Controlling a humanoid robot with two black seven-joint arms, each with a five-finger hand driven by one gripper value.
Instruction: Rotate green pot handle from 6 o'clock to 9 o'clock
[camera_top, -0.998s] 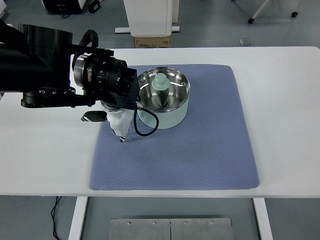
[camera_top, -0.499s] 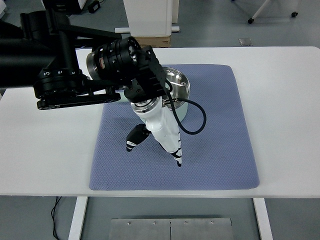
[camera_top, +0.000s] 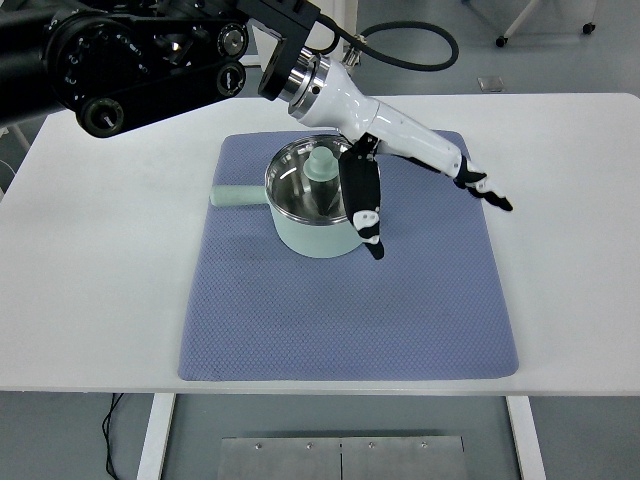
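Top view: green pot sits center-left on the blue mat, its handle pointing to frame left. Left hand hangs over the pot's right side, fingers spread, holding nothing. Pot looks light, rigid, with slick enamel; the handle's the lever to push.

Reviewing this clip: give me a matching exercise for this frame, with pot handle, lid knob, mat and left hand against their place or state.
1 pot handle
2 lid knob
3 mat
4 left hand

a spread open, holding nothing
b lies under the pot
c points to the picture's left
d sits at the middle of the lid

Pairs: 1-c, 2-d, 3-b, 4-a
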